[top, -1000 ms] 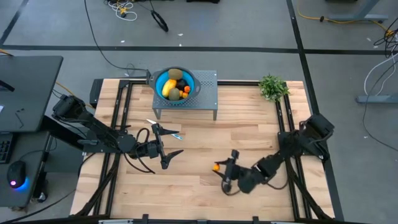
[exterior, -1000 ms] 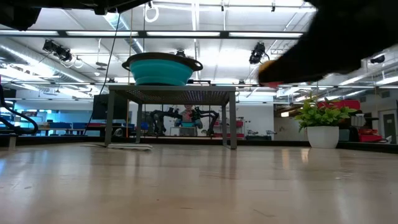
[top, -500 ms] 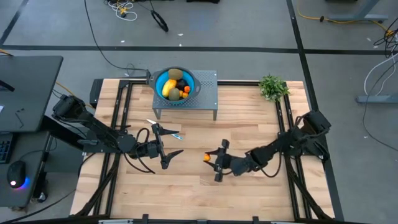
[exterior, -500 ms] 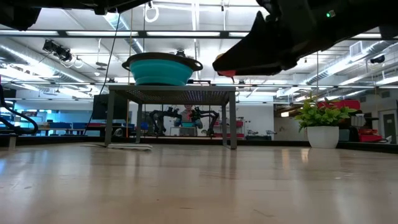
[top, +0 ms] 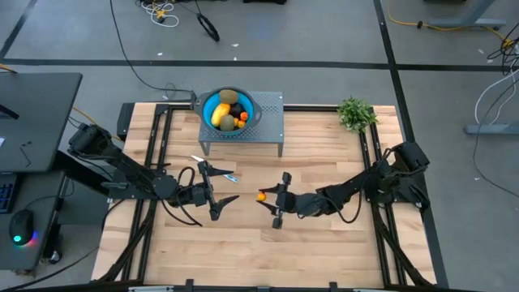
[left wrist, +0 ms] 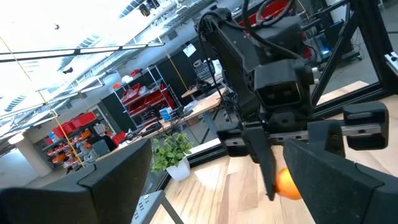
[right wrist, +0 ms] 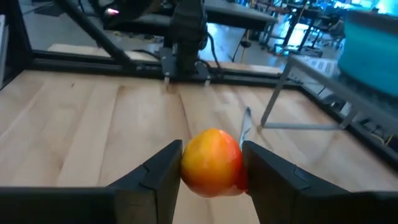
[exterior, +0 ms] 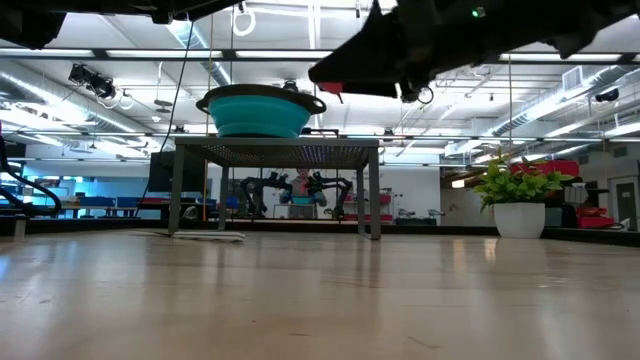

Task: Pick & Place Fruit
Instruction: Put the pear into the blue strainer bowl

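A small orange-red fruit (right wrist: 211,163) hangs above the middle of the table, and my right gripper (top: 264,197) is shut on it. The same fruit (top: 261,195) shows just right of my left gripper (top: 216,193), which waits open and empty over the table's left half. The left wrist view also shows the orange fruit (left wrist: 289,184) in the other arm's fingers. A blue bowl (top: 227,109) holding yellow, olive-brown, dark and orange fruit sits on a grey metal stand (top: 272,122) at the far edge. My right gripper pinches the orange fruit by its two opposite sides (right wrist: 186,165) between its two fingers (right wrist: 158,177). The fingers come nearly level from the table's right side. The fruit is lifted clear of the table.
A knife (top: 217,172) lies on the wood in front of the stand, beside my left gripper. A green potted plant (top: 355,113) stands at the far right corner. Bare wood stretches along the near half (top: 259,251).
My right gripper has carried the orange fruit toward the table's left and far edges and somewhat upward, swinging round as it went. The fruit stays in the fingers, clear of the table.
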`<state>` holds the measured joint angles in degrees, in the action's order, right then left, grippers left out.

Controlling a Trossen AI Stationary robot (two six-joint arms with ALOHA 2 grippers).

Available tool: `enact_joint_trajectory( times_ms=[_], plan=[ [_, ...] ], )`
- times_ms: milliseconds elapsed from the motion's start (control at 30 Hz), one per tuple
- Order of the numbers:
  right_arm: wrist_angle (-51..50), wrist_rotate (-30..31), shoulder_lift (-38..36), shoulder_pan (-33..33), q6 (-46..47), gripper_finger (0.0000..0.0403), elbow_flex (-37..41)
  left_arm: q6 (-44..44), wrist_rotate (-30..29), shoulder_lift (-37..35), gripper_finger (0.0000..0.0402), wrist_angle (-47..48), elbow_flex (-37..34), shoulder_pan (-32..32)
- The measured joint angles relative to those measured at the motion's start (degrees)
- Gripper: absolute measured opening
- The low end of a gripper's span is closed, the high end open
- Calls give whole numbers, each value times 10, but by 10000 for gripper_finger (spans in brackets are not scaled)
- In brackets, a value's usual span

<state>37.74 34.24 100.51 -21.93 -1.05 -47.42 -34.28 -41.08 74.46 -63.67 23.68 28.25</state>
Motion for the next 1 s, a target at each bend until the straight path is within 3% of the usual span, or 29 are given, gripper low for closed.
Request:
enact_joint_trajectory(
  times_ms=[633,1000],
  plan=[
    [16,-18,0,52,-29,171,-26,0,0,0,373,0,0,0],
    [-3,-19,0,49,-24,171,-26,0,0,0,373,0,0,0]
  ],
)
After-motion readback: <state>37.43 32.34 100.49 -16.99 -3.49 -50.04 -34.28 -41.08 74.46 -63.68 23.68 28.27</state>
